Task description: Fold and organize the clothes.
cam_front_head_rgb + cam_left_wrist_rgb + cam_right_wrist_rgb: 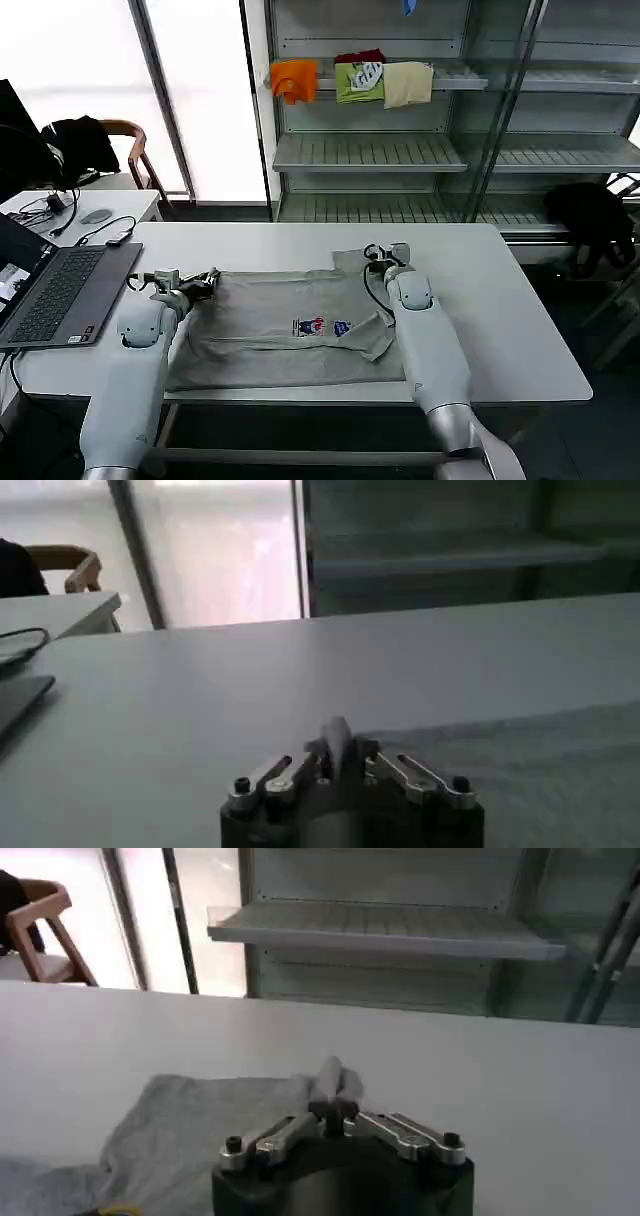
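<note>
A light grey short-sleeved shirt [280,335] with a small multicolour chest print [320,326] lies spread on the white table [500,310]. My left gripper [205,279] is at the shirt's far left corner. In the left wrist view its fingers [336,735] stand together at the edge of the grey fabric [540,760]. My right gripper [378,252] is at the far right corner, by the sleeve. In the right wrist view it [330,1076] is shut on the cloth's edge [190,1118], low over the table.
An open laptop [60,290] with cables sits at the table's left end. Behind the table, a metal shelf [370,150] carries orange [293,78], green [360,80] and beige [408,83] folded pieces. A black garment [590,215] hangs at the right, and a chair [130,150] stands at the left.
</note>
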